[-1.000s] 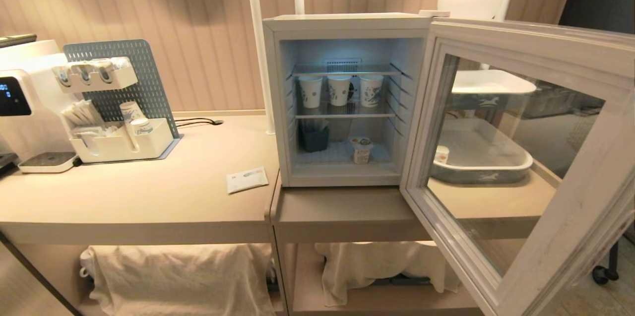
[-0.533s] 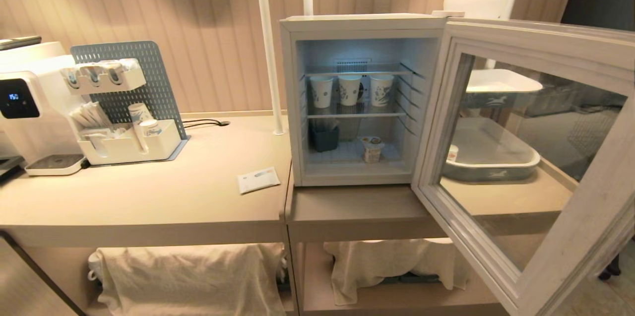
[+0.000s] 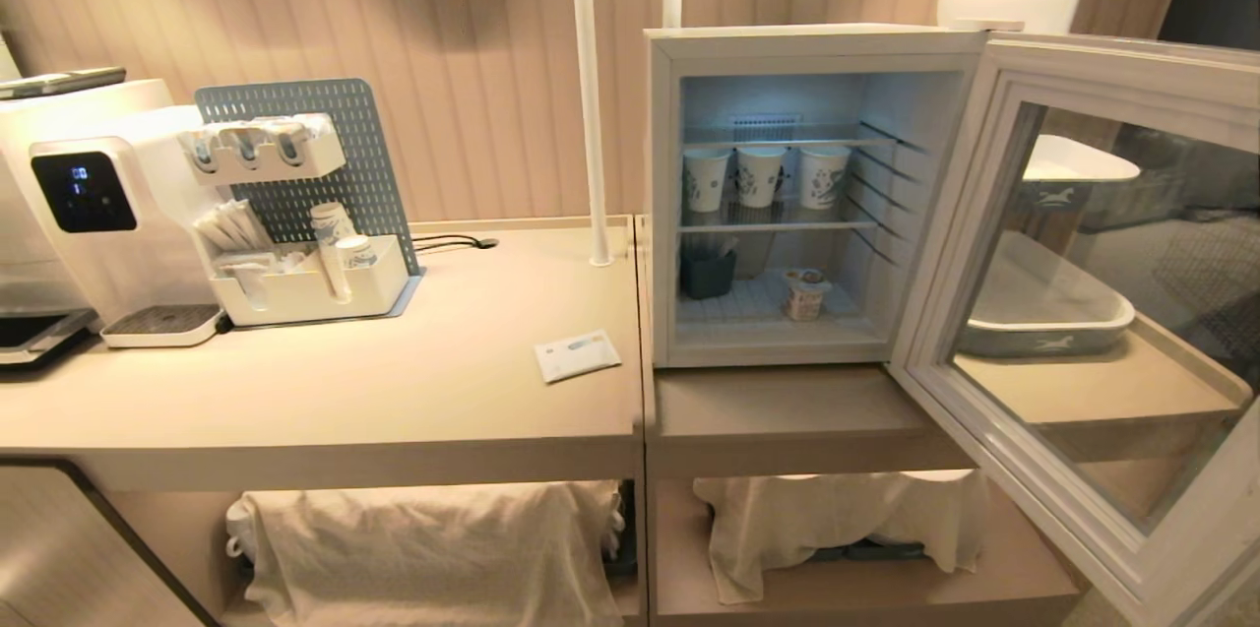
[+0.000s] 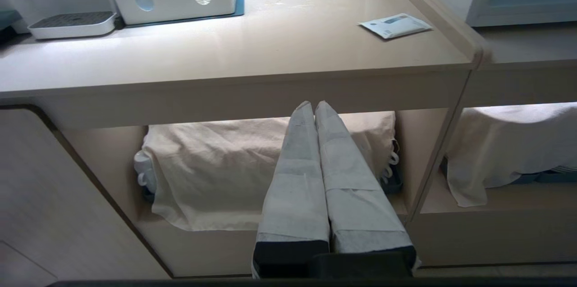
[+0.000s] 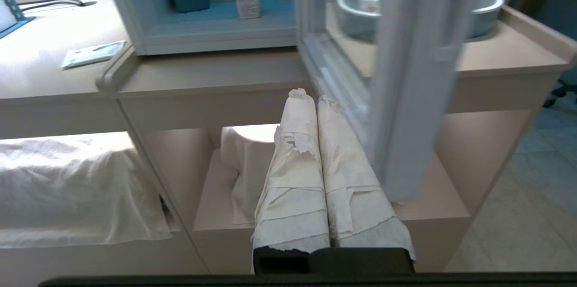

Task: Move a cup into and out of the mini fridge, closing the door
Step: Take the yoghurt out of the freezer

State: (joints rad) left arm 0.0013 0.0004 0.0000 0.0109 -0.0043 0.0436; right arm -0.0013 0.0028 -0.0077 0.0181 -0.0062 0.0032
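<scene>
The mini fridge [image 3: 787, 194] stands wide open on the counter, its door [image 3: 1093, 312] swung all the way out on its right-hand side, so you can look straight through the glass at a grey tray [image 3: 1043, 332] on the counter behind it. The cup [image 3: 803, 293] sits inside the fridge on the bottom shelf, upright, just to the right of a small dark bin [image 3: 707, 273] and below the row of three taller paper cups [image 3: 760, 176] on the middle shelf. Neither arm is anywhere near it: the left gripper [image 4: 314, 109] hangs low in front of the counter, well to the left of the fridge, its wrapped fingers pressed together and holding nothing, and the right gripper [image 5: 311, 97] hangs below the fridge, beside the lower edge of the open door, clamped shut on nothing too. By the look of it, the cup being inside counts as the "in" half done; what I judge remains is reaching in for the cup, bringing it out onto the counter, and then pushing the door shut. None of that has visibly begun.
</scene>
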